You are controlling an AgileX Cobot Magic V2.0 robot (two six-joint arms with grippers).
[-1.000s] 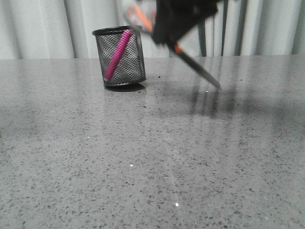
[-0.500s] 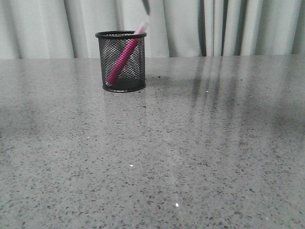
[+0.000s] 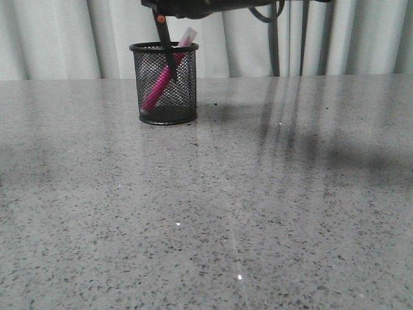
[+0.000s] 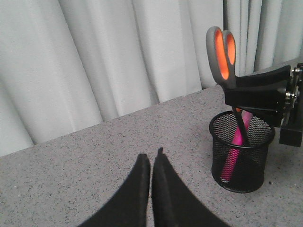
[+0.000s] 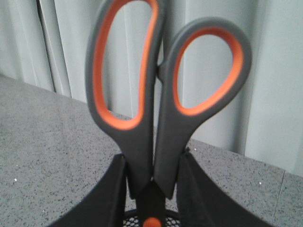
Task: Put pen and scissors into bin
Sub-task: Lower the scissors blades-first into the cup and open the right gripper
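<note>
The black mesh bin stands on the table at the back left. The pink pen leans inside it, its whitish cap above the rim. My right gripper hangs over the bin, shut on the scissors just above the orange pivot. The handles point up and the dark blades reach down into the bin beside the pen. In the left wrist view the bin, pen, scissors and right gripper show. My left gripper is shut and empty, high over the table beside the bin.
The grey speckled table spreads toward the camera. Pale pleated curtains hang close behind the bin, along the table's far edge.
A second ago the scissors hung tilted to the right of the bin. They then rose out of view. They now stand upright over the bin, blades inside it.
</note>
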